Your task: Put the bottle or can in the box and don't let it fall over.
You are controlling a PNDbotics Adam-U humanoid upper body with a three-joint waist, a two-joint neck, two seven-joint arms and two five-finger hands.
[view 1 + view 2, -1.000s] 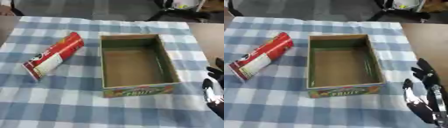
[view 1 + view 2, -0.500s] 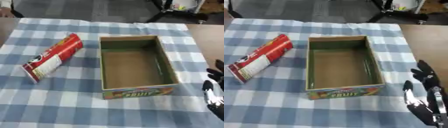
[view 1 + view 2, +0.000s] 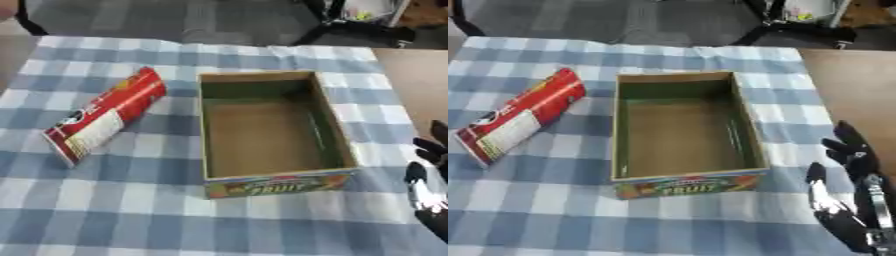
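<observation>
**Can waiting on its side, box standing empty**

The red can (image 3: 103, 121) is lying flat on the checked bench (image 3: 131, 210), left of the open-topped box (image 3: 269, 131), so it needs righting before going in. The right hand (image 3: 852, 200) is idling at the lower right, fingers relaxed, holding nothing.

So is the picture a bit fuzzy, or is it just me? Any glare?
Both eye views are soft: the print on the box front and the red can label is smeared. In the right eye view, light glints off the right robot hand; the box floor looks evenly lit, without strong shadows.
</observation>
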